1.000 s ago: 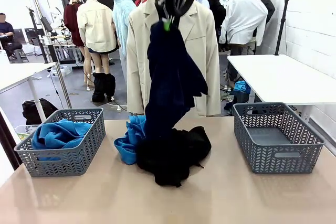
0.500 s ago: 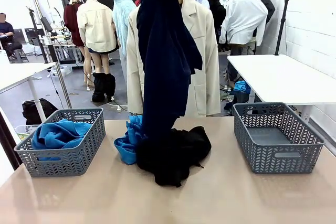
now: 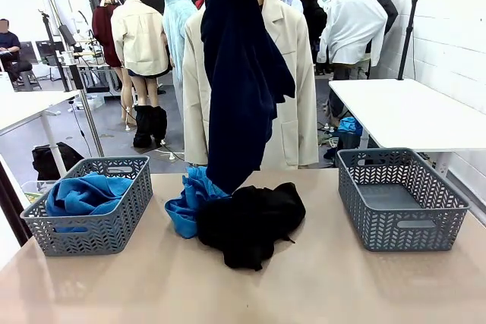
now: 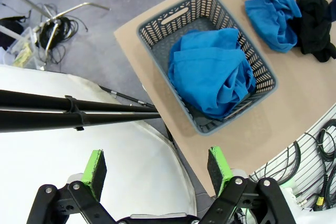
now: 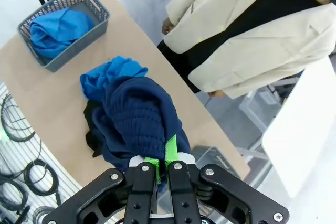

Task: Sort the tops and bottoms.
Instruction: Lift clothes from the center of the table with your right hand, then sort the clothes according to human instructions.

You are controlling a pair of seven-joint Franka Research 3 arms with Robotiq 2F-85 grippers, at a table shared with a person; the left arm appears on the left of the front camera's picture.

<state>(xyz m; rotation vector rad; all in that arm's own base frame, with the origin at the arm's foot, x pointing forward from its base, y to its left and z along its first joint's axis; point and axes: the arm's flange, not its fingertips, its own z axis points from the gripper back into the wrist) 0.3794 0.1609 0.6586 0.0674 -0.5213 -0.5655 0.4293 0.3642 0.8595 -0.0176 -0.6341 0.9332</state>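
Navy garment (image 3: 243,73) hangs at 12 o'clock, right jaws clenched on it, prob. to clear the black pile (image 3: 250,225); left jaws released.

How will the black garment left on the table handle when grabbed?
Likely floppy: the black garment lies crumpled in soft folds, so it should drape like the navy garment hanging long from the shut right tool. It may drag its neighbour along, since it touches the blue garment beside it.
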